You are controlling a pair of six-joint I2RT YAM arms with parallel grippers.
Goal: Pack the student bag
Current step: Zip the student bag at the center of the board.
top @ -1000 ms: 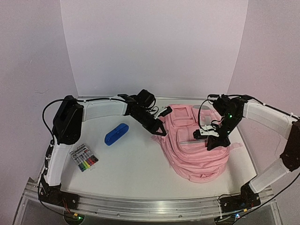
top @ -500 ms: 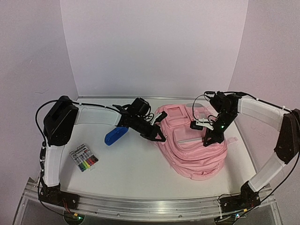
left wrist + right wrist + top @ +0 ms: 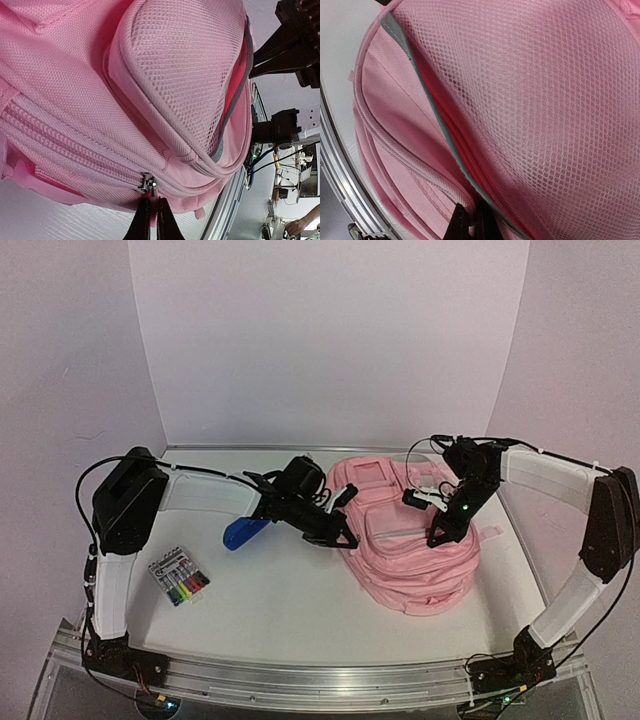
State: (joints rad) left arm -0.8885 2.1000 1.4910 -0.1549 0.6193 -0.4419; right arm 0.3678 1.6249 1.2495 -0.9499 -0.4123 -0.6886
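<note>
The student bag (image 3: 410, 560), a big pink backpack with grey-trimmed mesh pockets, lies flat on the right half of the table. My left gripper (image 3: 347, 542) is at the bag's left edge. In the left wrist view it (image 3: 150, 216) is shut on a pink zip pull just below the metal zip slider (image 3: 146, 182). My right gripper (image 3: 434, 538) presses onto the bag's top. In the right wrist view it (image 3: 476, 221) is shut on a fold of pink fabric next to the grey trim (image 3: 432, 105) of the mesh pocket (image 3: 540, 100).
A blue case (image 3: 240, 532) lies on the table just left of the left wrist, partly hidden by the arm. A pack of coloured markers (image 3: 180, 577) lies near the left arm's base. The metal rail (image 3: 300, 675) runs along the near edge.
Both grippers have moved only slightly while keeping their hold. The bag has stayed on the table in much the same place and shape.
</note>
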